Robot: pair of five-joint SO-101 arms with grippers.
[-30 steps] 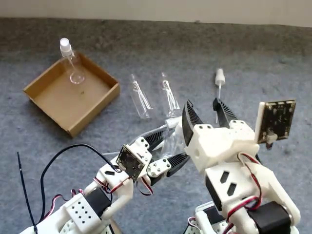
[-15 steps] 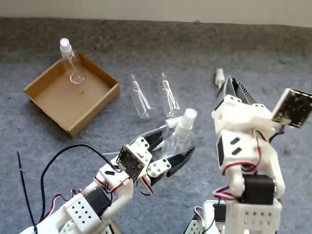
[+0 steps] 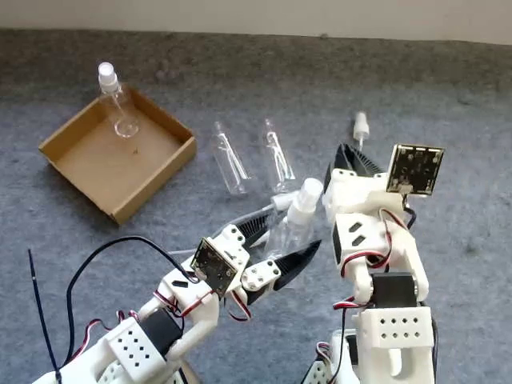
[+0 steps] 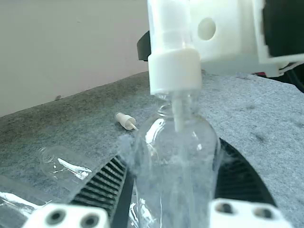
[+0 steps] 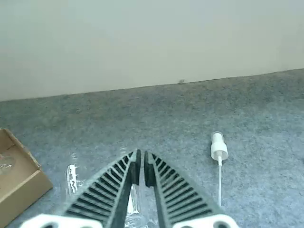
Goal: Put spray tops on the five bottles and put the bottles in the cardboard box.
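We've got one gripped!
High view: left gripper (image 3: 290,236) pinches the small clear bottle with white spray top (image 3: 300,210), mid-table. Left wrist: looks slick, light, fragile, so we'd hold its body. Right wrist: right gripper (image 5: 141,159) fingers together, empty.

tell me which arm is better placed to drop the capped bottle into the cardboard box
Left. The left gripper grips the bottle with a spray top on its neck, and the cardboard box lies on its side of the table. The right gripper is shut and empty.
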